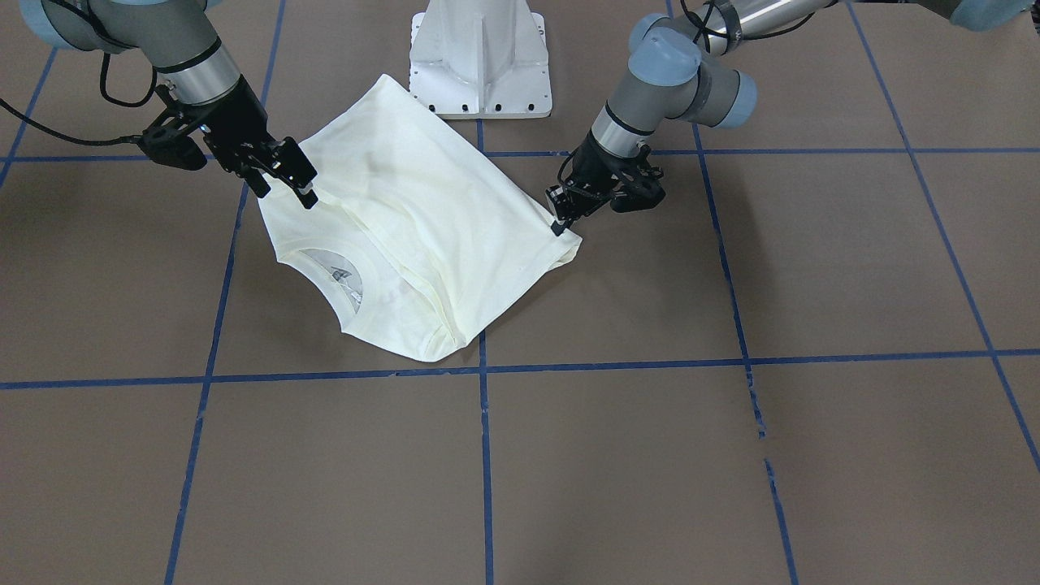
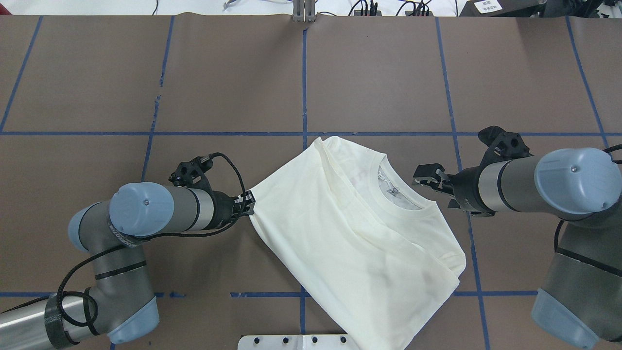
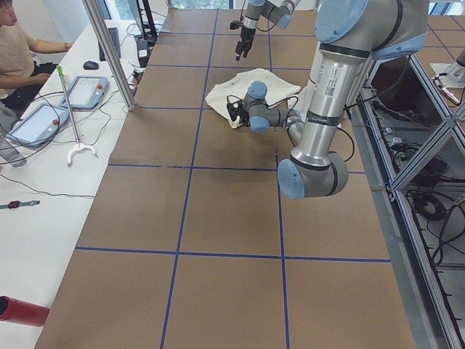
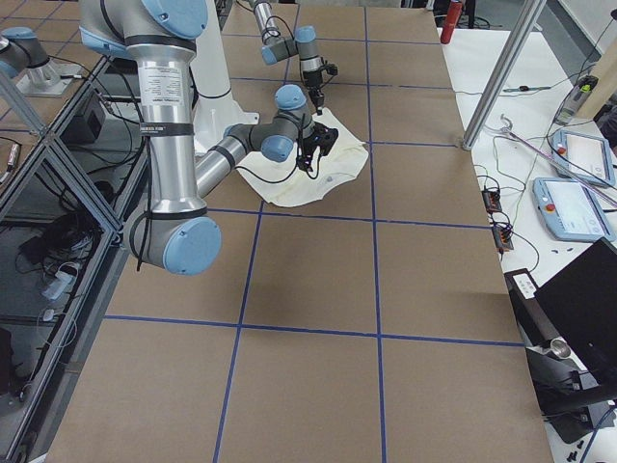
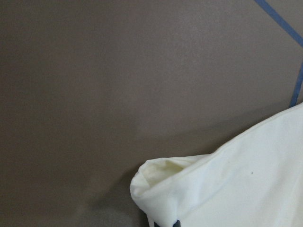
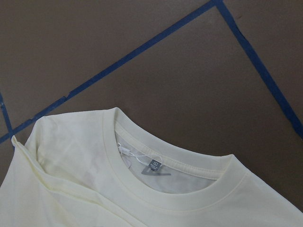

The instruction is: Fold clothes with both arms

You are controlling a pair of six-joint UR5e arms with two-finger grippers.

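Two grippers, we see, are at the cream shirt (image 2: pixel 359 243) lying on the table (image 2: pixel 218 73): the left gripper (image 2: pixel 249 206) has its fingers clamped on a corner, the right gripper (image 2: pixel 422 176) has its fingers spread and empty, and the collar (image 6: pixel 120 175) is just beyond their tips.

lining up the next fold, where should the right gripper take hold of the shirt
Likely the shoulder edge of the shirt just beside the ribbed collar, approached from the robot's right, where the right gripper hovers open. That edge is a flat, free border facing the gripper, across the cloth from the corner the left gripper pinches.
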